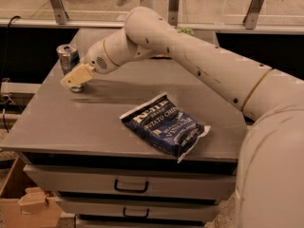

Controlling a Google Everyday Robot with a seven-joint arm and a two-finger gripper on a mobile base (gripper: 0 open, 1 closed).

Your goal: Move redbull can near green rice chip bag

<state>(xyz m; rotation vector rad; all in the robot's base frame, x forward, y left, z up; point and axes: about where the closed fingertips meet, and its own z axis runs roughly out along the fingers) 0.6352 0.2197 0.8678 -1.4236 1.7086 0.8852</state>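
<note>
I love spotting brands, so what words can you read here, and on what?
"POTATO CHIPS": on the dark blue bag; its other lettering is blurred.
On the redbull can, partly covered by the gripper: print too blurred.
On the green rice chip bag, mostly hidden by the arm: nothing readable.

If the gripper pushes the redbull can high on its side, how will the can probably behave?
The redbull can stands upright, tall and slim, so a high push would likely tip it, and then it may roll. Its metal wall looks smooth, perhaps slippery. The gripper is right in front of it.
</note>
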